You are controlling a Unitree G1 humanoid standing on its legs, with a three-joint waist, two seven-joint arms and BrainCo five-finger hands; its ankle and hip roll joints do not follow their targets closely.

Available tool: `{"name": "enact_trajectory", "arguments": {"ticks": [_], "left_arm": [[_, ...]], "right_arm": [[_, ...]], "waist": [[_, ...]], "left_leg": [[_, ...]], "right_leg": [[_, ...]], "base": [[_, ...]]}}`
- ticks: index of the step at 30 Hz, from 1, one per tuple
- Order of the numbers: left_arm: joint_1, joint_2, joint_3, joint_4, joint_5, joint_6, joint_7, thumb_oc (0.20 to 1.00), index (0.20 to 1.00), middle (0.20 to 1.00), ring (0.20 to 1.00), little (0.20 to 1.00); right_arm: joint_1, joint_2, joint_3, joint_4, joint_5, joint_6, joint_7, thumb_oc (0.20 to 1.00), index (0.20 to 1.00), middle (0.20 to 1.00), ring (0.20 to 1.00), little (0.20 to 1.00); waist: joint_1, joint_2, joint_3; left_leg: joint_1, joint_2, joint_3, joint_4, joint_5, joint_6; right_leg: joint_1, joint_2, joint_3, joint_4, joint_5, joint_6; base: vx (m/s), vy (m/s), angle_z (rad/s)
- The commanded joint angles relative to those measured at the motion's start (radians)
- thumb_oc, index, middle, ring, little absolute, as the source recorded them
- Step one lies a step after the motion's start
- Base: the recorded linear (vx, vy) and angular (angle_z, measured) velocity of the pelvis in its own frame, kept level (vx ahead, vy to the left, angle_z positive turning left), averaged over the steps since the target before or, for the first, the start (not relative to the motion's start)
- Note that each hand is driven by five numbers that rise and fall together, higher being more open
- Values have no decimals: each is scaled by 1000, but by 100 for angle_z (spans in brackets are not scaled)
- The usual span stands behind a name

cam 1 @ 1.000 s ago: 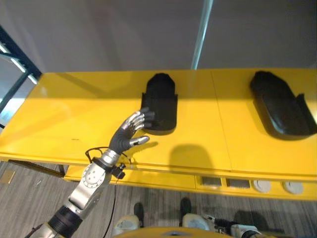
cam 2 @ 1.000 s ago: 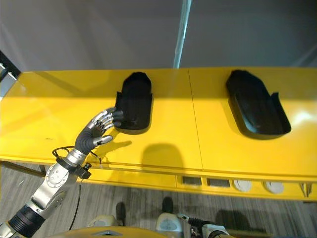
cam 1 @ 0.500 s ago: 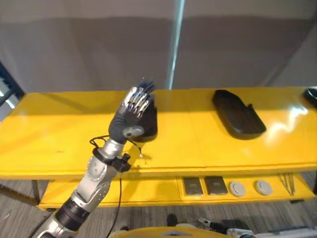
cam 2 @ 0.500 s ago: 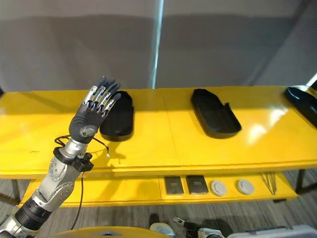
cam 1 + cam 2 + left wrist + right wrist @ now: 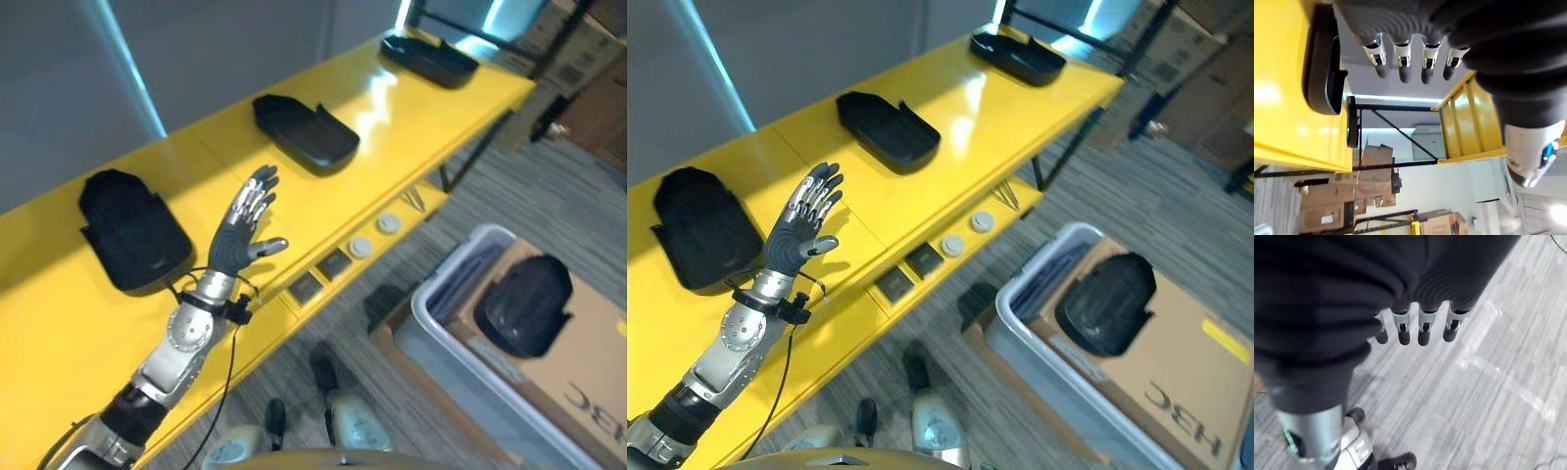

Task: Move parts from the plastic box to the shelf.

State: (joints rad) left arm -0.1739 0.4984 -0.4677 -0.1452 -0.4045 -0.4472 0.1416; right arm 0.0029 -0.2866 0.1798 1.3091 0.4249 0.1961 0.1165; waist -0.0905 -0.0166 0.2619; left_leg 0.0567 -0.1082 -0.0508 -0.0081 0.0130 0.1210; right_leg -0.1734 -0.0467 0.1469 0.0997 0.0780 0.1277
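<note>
Three black moulded parts lie on the yellow shelf (image 5: 323, 201): one at the near left (image 5: 132, 240), one in the middle (image 5: 306, 132) and one at the far end (image 5: 428, 59). My left hand (image 5: 240, 235) is open, its fingers straight, raised over the shelf's front edge to the right of the nearest part and clear of it. On the floor at the lower right stands the pale plastic box (image 5: 431, 304). Another black part (image 5: 524, 305) lies on the cardboard beside or over it. My right hand (image 5: 1425, 328) hangs open above grey carpet, holding nothing.
A lower yellow ledge (image 5: 294, 313) carries small dark squares (image 5: 333, 264) and round discs (image 5: 362, 247). The printed cardboard (image 5: 588, 392) reaches to the lower right corner. More cardboard boxes (image 5: 588, 59) and a dark rack stand past the shelf's far end. Grey carpet lies between shelf and box.
The camera has swung right, bringing the plastic box and floor into view. My left hand has come off the nearest black part and now hovers open beside it.
</note>
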Motion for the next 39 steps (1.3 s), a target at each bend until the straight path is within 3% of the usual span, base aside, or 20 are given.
{"name": "enact_trajectory", "arguments": {"ticks": [1, 3, 5, 8, 10, 13, 17, 19, 22, 23, 24, 27, 32, 39], "left_arm": [[-42, -4, 17, -21, 27, -49, -32, 1000, 1000, 1000, 1000, 1000], [-49, -12, 3, 9, 16, 2, -62, 1000, 1000, 1000, 1000, 1000], [-52, -15, -6, 48, 28, 18, -45, 1000, 1000, 1000, 1000, 1000], [-31, -9, 12, 84, 16, 60, -5, 1000, 1000, 1000, 1000, 1000], [-12, -10, 27, 106, 65, 88, -3, 1000, 1000, 1000, 1000, 1000], [-26, -21, 14, 197, 76, 90, 15, 1000, 1000, 1000, 1000, 1000], [-37, -20, 9, 272, 148, 108, 36, 1000, 1000, 1000, 1000, 1000], [-38, -33, -13, 417, 195, 90, 84, 1000, 1000, 1000, 1000, 1000], [-26, -46, -4, 527, 200, 105, 86, 1000, 1000, 1000, 1000, 1000], [7, -62, 25, 614, 182, 116, 83, 1000, 1000, 1000, 1000, 1000], [45, -86, 52, 694, 194, 140, 88, 1000, 1000, 1000, 1000, 1000], [110, -119, 80, 807, 214, 138, 84, 1000, 1000, 1000, 1000, 1000], [172, -197, 107, 1096, 205, 114, 63, 1000, 1000, 1000, 1000, 1000], [207, -199, 152, 1149, 176, 95, 36, 1000, 1000, 1000, 1000, 1000]], "right_arm": [[3, 5, 16, 1, 13, -23, -6, 1000, 1000, 1000, 1000, 1000], [12, 15, 2, 3, 22, -17, -19, 1000, 1000, 1000, 1000, 1000], [13, 19, -6, 2, -1, -19, -19, 1000, 1000, 1000, 1000, 1000], [5, 20, -4, -15, -33, -28, -24, 1000, 1000, 1000, 1000, 1000], [-3, 16, 6, -37, -45, -28, -23, 1000, 1000, 1000, 1000, 1000], [1, 4, 13, -58, -10, -72, -37, 1000, 1000, 1000, 1000, 1000], [9, -24, -3, -103, 65, -105, -69, 1000, 1000, 1000, 1000, 1000], [15, -70, -31, -175, 26, -114, -104, 1000, 1000, 1000, 1000, 1000], [20, -104, -31, -194, -52, -202, -116, 1000, 1000, 1000, 1000, 1000], [16, -125, -28, -225, -66, -299, -155, 1000, 1000, 1000, 1000, 1000], [8, -138, -31, -259, -80, -440, -234, 1000, 1000, 1000, 1000, 1000], [20, -162, -33, -467, -97, -500, -337, 1000, 1000, 1000, 1000, 1000], [31, -184, -40, -769, -212, -627, -496, 1000, 1000, 1000, 1000, 1000], [-7, -235, -45, -1066, -269, -629, -528, 1000, 1000, 1000, 1000, 1000]], "waist": [[14, 21, -14], [25, 31, -16], [48, 31, -19], [96, 24, -25], [114, 24, -30], [101, 27, -32], [71, 28, -22], [31, 17, -3], [27, 14, 23], [34, 20, 35], [43, 25, 31], [43, 32, 33], [14, 22, 32], [31, 17, 44]], "left_leg": [[49, 43, 4, -7, -165, -40], [40, 65, 49, -6, -153, -33], [31, 88, 103, 5, -150, -38], [15, 132, 219, -14, -126, -81], [22, 162, 289, -61, -89, -121], [8, 205, 322, -68, -59, -160], [5, 238, 340, -37, -61, -175], [-26, 266, 349, 102, -95, -177], [-110, 289, 304, 281, -69, -192], [-149, 270, 262, 298, -52, -197], [-149, 233, 238, 218, -45, -195], [-182, 232, 201, 102, 30, -212], [-165, 207, 212, 53, 6, -193], [-132, 163, 189, 16, -27, -163]], "right_leg": [[90, -24, -47, 25, -62, 11], [122, -57, -105, 55, -102, 6], [140, -107, -179, 53, -104, 4], [178, -176, -335, -45, -63, 23], [225, -181, -402, -144, -38, 42], [243, -152, -413, -179, -53, 27], [241, -127, -411, -177, -75, 2], [213, -121, -390, -146, -85, -35], [216, -106, -367, -135, -91, -65], [228, -90, -337, -148, -92, -70], [230, -81, -310, -163, -85, -58], [243, -60, -275, -179, -94, -56], [243, -58, -247, -187, -109, -47], [216, -55, -257, -187, -109, -41]], "base": [[-216, -81, -69], [-171, -141, -80], [-154, -223, -78], [-92, -299, -140], [-30, -389, -202], [7, -257, -67], [17, -181, -31], [29, -152, -28], [74, -111, -20], [200, 6, -87], [183, 71, -90], [143, 148, -51], [124, 168, -47], [89, 109, -9]]}}
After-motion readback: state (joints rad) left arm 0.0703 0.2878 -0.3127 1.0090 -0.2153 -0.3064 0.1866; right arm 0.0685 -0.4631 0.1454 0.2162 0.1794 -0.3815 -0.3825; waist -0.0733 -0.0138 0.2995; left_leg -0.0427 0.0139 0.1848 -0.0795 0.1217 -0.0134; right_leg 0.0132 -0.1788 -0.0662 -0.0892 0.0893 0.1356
